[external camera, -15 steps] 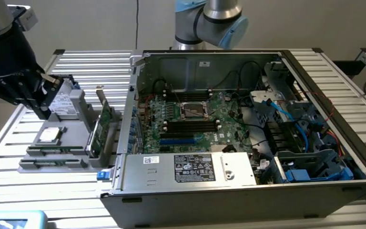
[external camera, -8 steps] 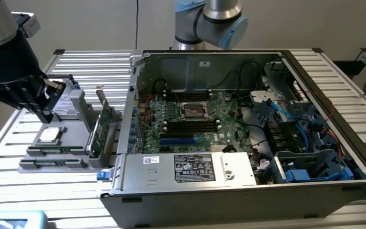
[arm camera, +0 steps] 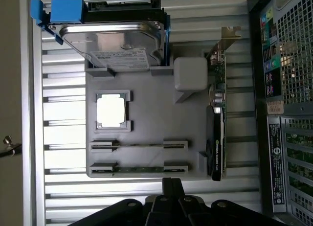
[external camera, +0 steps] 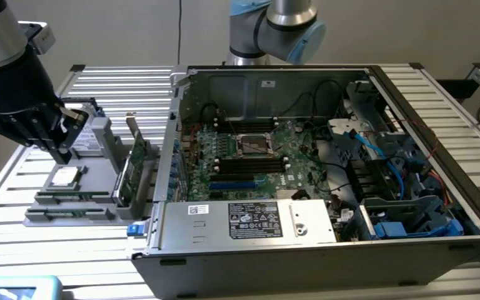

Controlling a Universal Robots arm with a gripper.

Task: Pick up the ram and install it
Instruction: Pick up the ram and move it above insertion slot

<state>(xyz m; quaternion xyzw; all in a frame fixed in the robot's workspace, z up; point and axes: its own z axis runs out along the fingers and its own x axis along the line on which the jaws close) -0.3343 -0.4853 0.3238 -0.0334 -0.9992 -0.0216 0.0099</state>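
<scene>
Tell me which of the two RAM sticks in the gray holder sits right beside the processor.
The inner RAM stick, in the slot bordering the processor. The other RAM stick lies one slot farther out, along the gray holder's edge.

Matt plastic tray (arm camera: 146, 113), ribbed metal table (arm camera: 63, 138), green circuit-board ram (arm camera: 139, 169)

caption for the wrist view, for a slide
Shut pincer over the grey plastic tray, nearest a thin green ram stick seated in its holder

A slatted metal worktop (external camera: 132, 87) carries a grey parts holder (external camera: 73, 215) toward its edge on the exterior view's left, and an open computer case (external camera: 307, 262) just beside it, a narrow gap between them.
</scene>
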